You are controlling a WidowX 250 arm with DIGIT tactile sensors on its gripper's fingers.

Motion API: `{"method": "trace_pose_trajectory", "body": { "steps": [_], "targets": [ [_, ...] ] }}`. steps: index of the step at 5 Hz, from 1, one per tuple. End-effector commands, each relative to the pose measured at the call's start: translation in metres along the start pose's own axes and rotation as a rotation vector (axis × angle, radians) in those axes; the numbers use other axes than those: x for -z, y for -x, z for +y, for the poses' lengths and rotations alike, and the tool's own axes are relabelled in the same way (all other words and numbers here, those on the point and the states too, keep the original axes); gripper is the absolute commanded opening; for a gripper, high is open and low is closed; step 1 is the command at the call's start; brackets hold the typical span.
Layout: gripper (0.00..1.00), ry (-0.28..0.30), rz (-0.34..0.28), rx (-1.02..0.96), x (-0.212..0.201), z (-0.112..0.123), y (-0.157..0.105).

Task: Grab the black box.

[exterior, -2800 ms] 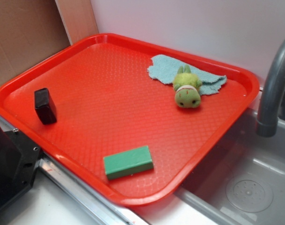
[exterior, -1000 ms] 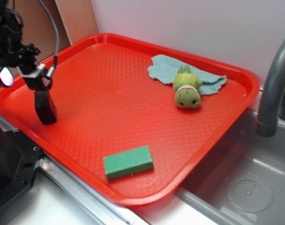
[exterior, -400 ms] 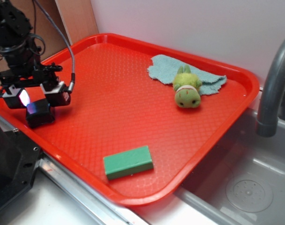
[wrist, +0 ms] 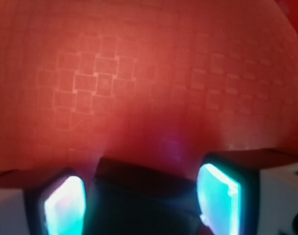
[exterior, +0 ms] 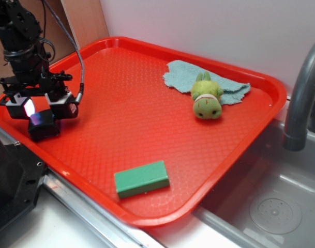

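The black box [exterior: 43,127] lies on the red tray [exterior: 121,103] near its left rim, small and glossy. My gripper [exterior: 39,111] is lowered over it, open, one finger on each side of the box. In the wrist view the black box [wrist: 144,200] fills the space between the two glowing cyan pads [wrist: 65,205], with a thin dark gap on the left and the right pad at its edge. The gripper [wrist: 141,205] sits just above the tray floor. The box's lower part is out of the wrist view.
A green block [exterior: 141,178] lies near the tray's front rim. A green plush toy [exterior: 206,101] rests on a teal cloth [exterior: 180,75] at the back right. A grey faucet [exterior: 302,98] and sink [exterior: 271,206] are to the right. A black machine body [exterior: 10,181] stands left of the tray.
The arm came into view from the upper left and dropped down over the black box. In the last half second it has hardly moved, and the fingers still straddle the box.
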State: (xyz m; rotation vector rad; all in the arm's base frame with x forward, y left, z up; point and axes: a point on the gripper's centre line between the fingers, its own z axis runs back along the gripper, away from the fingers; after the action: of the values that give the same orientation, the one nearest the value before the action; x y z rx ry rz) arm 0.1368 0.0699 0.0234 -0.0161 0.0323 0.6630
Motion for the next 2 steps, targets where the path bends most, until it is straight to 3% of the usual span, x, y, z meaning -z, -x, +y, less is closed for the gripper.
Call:
{"method": "trace_pose_trajectory", "body": {
  "steps": [1,2],
  "targets": [
    [0.00,0.062,-0.134,0.154,-0.075,0.004,0.011],
    [0.00,0.210,-0.248,0.266,-0.125,-0.002,0.003]
  ]
}}
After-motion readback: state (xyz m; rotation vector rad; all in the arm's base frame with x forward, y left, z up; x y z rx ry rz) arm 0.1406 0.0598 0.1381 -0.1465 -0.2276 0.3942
